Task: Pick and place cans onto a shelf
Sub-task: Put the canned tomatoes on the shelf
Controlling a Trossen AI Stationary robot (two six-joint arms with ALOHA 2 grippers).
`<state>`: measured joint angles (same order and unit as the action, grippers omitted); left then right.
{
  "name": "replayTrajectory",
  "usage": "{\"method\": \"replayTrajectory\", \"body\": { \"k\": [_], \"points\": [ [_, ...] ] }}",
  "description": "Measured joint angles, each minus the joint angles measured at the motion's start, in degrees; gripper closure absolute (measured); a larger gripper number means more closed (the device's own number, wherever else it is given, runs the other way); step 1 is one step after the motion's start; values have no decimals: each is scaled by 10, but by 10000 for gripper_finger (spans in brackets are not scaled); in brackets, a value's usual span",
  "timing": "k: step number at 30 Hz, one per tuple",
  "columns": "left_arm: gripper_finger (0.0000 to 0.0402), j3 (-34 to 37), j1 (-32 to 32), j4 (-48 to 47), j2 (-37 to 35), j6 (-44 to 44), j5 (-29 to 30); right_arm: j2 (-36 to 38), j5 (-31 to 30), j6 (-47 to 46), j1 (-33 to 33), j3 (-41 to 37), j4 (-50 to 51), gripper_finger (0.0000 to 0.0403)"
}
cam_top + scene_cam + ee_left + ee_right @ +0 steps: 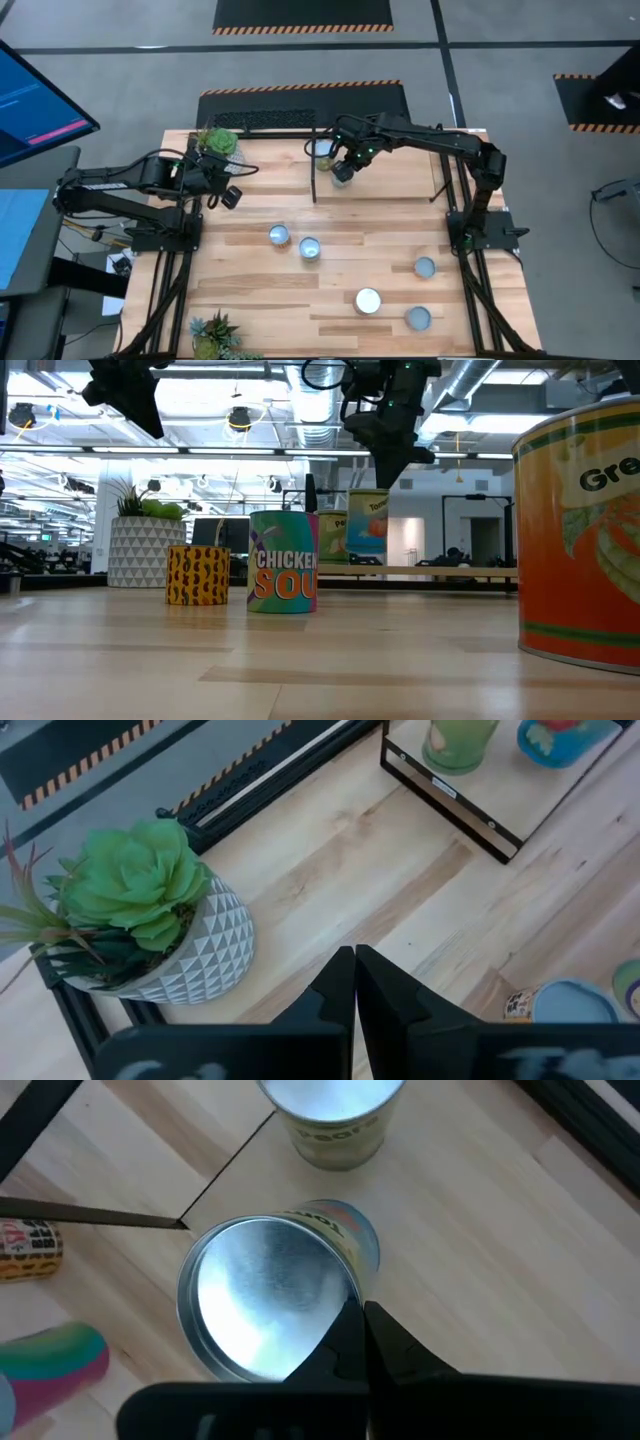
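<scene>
My right gripper [343, 172] is shut and points down over the left end of the shelf [395, 180]. It is right above an upright can [268, 1312] with a silvery top and a blue and yellow label, also in the low view [368, 525]. A second can [335, 1115] stands on the shelf just behind it. Several more cans stand on the table: two at mid-table [279, 235] [309, 248] and three at the near right [368, 300]. My left gripper [355, 965] is shut and empty, in the air beside the potted plant [140, 910]. My right gripper's shut fingertips [350, 1335] stand at the rim of the can's silvery top [335, 1305], coming from above. They hold the can. The can hangs upright a little above the shelf's wood.
A potted plant in a white patterned pot [217, 142] stands at the far left corner, another [215, 332] at the near left. Thin black rods [315, 180] bound the shelf. One orange can [585, 530] stands close to the low camera.
</scene>
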<state>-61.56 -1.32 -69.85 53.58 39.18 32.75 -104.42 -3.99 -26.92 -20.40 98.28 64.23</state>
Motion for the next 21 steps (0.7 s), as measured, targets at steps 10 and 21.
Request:
{"method": "replayTrajectory", "body": {
  "k": [10,21],
  "points": [
    [402,0,0,1,0,-25,-9,0,-3,79,5,0,-1,402],
    [401,0,0,0,0,-5,-9,0,-3,3,0,0,0,402]
  ]
}}
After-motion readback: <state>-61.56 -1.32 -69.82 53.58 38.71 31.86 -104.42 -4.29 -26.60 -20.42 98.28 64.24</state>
